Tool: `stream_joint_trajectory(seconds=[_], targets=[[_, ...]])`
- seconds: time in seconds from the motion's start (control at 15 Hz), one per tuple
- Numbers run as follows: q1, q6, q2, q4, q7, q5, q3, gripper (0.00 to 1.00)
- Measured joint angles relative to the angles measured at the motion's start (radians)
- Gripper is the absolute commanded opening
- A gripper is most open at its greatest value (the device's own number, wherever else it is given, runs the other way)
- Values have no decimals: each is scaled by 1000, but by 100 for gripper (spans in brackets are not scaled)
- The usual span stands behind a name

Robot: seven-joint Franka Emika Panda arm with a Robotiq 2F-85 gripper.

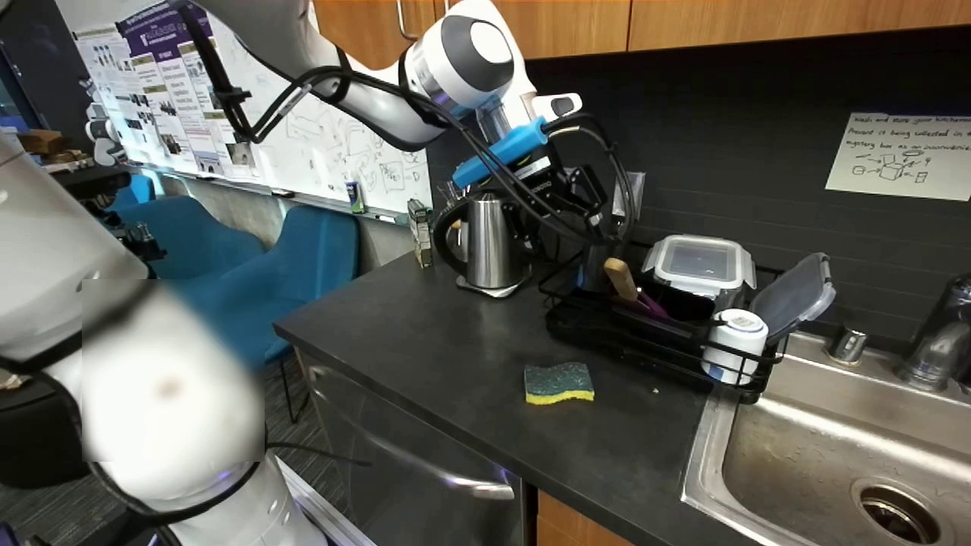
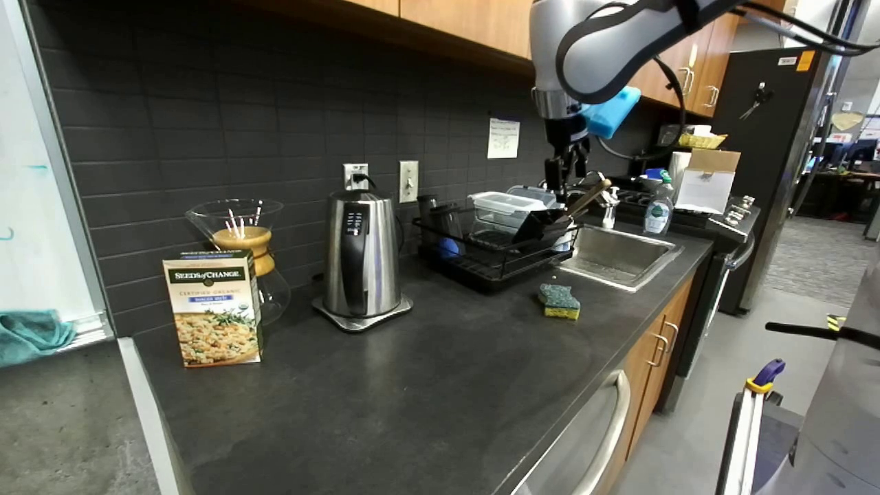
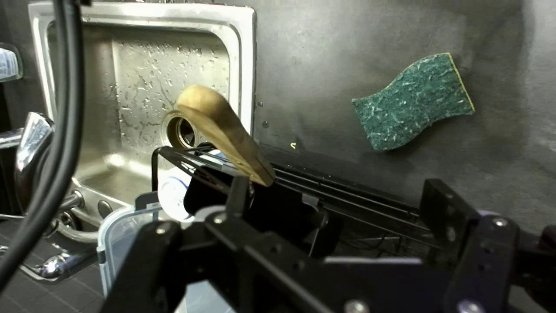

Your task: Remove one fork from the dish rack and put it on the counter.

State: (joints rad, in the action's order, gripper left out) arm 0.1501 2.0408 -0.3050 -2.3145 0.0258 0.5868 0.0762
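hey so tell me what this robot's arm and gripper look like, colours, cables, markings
The smooth, rounded white and grey arm has black cables along it, black straps around it and a bright blue oblong block near its end. The angular black gripper has small silver screw heads. Pale lettering by that block is too small to read.

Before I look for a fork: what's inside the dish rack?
The dish rack holds a lidded container, translucent panel, white cup and wooden handle. Much beneath them is covered; I can't make out any fork.
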Motion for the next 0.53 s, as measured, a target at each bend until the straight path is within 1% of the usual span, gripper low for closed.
stream_joint_trajectory(seconds=[0.2,0.53], targets=[[0,0,29,0,0,6,7,100],[1,23,74,1,13,57,17,100]])
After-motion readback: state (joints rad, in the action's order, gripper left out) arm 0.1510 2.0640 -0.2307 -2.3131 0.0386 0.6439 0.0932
